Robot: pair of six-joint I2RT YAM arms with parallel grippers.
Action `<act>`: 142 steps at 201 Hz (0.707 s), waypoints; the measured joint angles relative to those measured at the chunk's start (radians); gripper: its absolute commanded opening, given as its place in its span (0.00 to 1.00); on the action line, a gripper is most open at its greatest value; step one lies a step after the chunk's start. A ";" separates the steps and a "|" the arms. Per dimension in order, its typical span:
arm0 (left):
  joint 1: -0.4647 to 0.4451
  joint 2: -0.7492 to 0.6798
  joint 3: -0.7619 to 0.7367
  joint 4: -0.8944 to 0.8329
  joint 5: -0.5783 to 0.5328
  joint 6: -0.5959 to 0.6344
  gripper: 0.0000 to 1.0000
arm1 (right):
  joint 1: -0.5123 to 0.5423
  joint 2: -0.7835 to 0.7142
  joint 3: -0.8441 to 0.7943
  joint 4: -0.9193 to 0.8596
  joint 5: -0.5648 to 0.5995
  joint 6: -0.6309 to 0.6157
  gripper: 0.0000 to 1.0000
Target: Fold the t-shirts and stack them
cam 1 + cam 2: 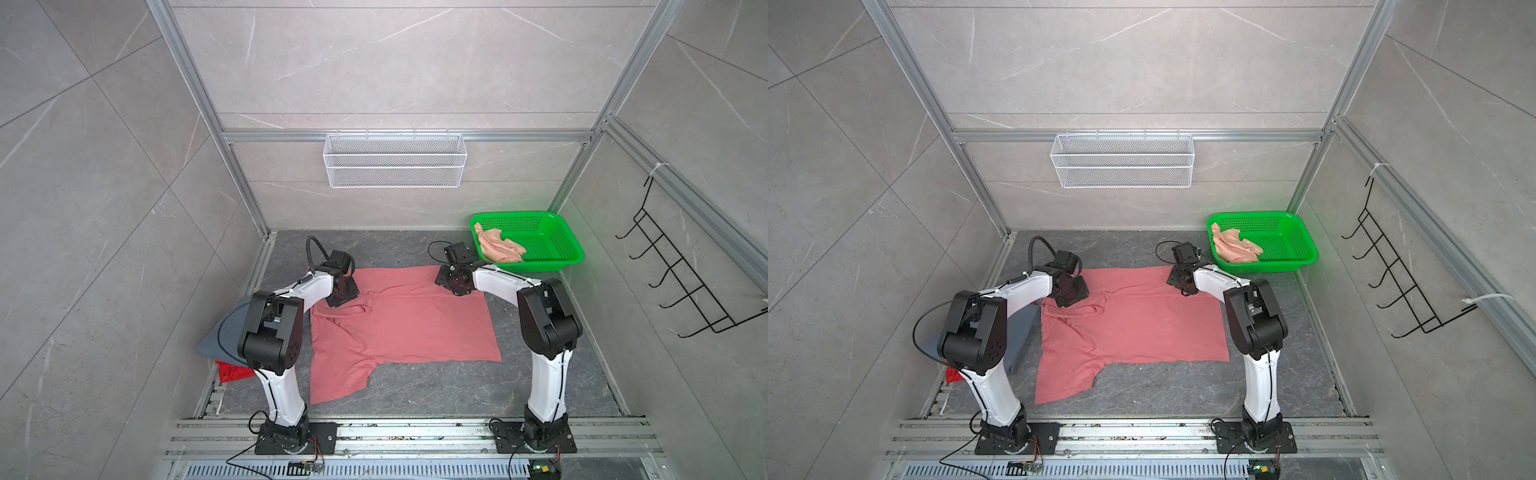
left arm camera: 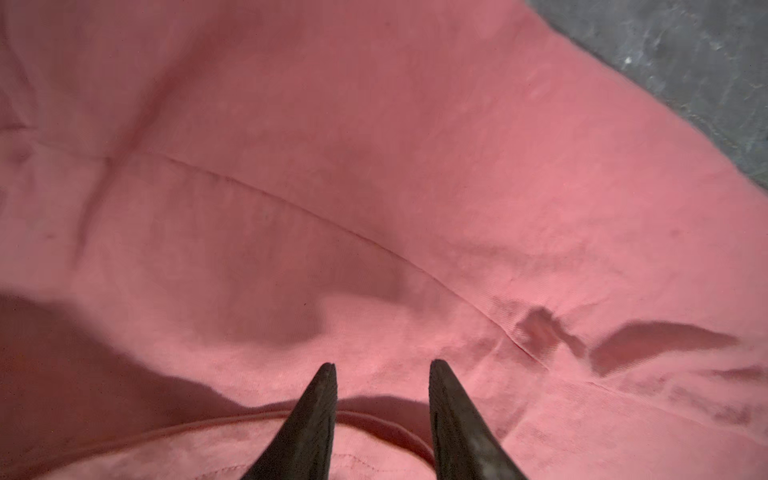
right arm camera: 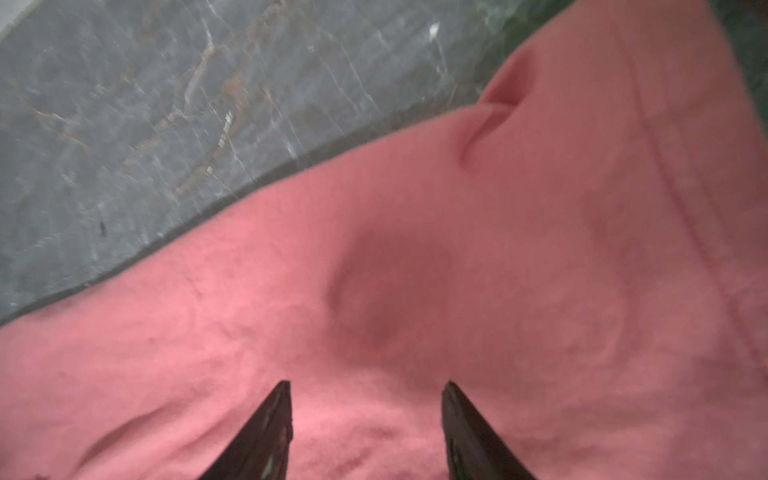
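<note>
Cloth at the desk's [image 1: 415,386] left edge came first: a slate grey-blue t-shirt [image 1: 220,336] lay flat over a bright red t-shirt [image 1: 232,371], both half hidden under the left arm. I judged this to be the start of the stack, set aside to leave the middle free for folding. Just right of it the left tool [image 2: 382,363] hung low over the collar end of the coral pink t-shirt [image 1: 407,324], its fingers parted with nothing between them and the neckline curving beneath. The coral pink t-shirt was spread across the middle of the desk, collar toward the left edge, hem toward the right, one sleeve trailing toward the near edge. The right tool [image 3: 366,382] hovered over the shirt's far hem corner, likewise released and empty. Both tools sat along the shirt's far side, probably so that they could pinch that edge together and carry it over evenly. In the far right corner the green basket [image 1: 552,245] held the pale peach t-shirt [image 1: 498,247], crumpled and, by my reading, not yet folded.
</note>
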 measured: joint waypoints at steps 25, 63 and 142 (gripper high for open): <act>0.001 0.044 -0.001 0.025 0.017 -0.023 0.41 | 0.000 0.043 0.047 -0.033 0.021 0.004 0.59; 0.026 0.101 0.071 0.048 0.045 -0.027 0.41 | -0.001 0.131 0.166 -0.078 0.035 0.011 0.59; 0.140 0.346 0.416 0.066 0.188 0.021 0.41 | -0.029 0.476 0.745 -0.208 0.035 0.013 0.59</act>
